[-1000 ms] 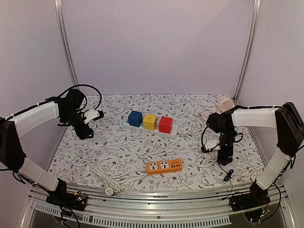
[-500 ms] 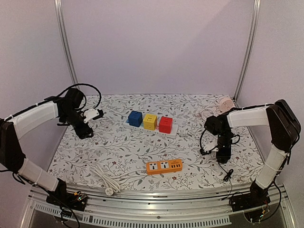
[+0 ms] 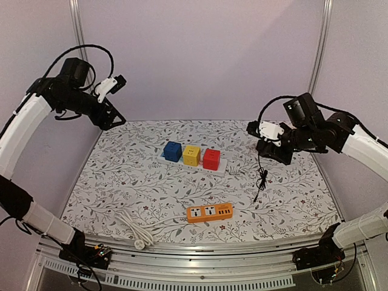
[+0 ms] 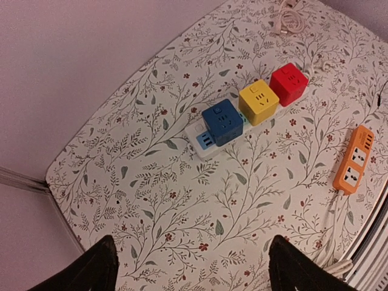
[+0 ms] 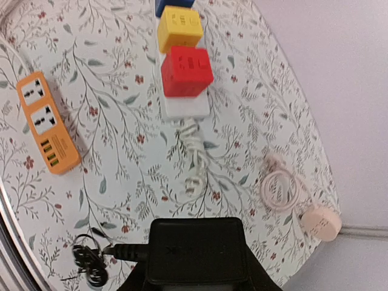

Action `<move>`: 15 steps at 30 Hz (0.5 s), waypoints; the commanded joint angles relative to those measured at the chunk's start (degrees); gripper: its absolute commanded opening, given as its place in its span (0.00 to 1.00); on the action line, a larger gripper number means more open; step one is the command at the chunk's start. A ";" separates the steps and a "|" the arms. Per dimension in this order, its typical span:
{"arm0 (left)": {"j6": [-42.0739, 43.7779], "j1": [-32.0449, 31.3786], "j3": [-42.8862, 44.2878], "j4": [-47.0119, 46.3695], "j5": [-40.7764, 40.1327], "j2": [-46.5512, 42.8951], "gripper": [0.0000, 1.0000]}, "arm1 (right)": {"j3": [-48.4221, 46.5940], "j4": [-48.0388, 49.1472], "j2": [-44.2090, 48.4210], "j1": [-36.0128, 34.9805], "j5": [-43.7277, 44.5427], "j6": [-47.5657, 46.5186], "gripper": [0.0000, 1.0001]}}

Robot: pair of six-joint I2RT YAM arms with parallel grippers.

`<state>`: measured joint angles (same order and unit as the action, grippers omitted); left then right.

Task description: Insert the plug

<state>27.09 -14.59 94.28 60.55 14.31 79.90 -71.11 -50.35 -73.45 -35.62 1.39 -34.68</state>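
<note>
Right end effector: up in the air over the right side of the floral-patterned tabletop, clamped on the black rectangular plug adapter. The right wrist view shows the adapter filling the space where the fingers sit, and the fingers themselves are mostly hidden behind it. The adapter's thin black cable hangs down from it, with a bundled section partway down. Can't tell whether its lower end touches the tabletop.

Left end effector: raised high near the back-left corner, jaws spread wide, nothing between them.

Adapter is well apart from both strips and plugged into neither.

On the tabletop:
- white power strip with blue, yellow and red cube sockets, centre-back, lying at a slight diagonal. Its white cord trails off the red-cube end.
- orange flat power strip, nearer the front edge, centre. Two socket faces plus small ports show in the right wrist view.
- white coiled cable, front left.
- pink coiled cable with a round end piece, back-right corner.
</note>
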 commanded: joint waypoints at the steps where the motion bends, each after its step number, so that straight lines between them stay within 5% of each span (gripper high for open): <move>1: -8.98 -8.27 10.64 6.26 -1.68 4.23 0.87 | -1.92 17.73 2.54 -10.36 -1.69 3.73 0.00; 7: -14.04 -21.71 23.14 6.59 -0.04 10.75 0.89 | -4.41 36.06 -4.09 -20.03 3.18 6.52 0.00; 15: -20.61 -27.41 26.47 4.34 4.70 16.98 0.93 | -16.18 43.22 -18.15 -26.40 10.38 11.98 0.00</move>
<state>11.20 -40.88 120.33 64.55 16.73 94.11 -82.13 -14.66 -87.64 -60.10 6.92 -28.29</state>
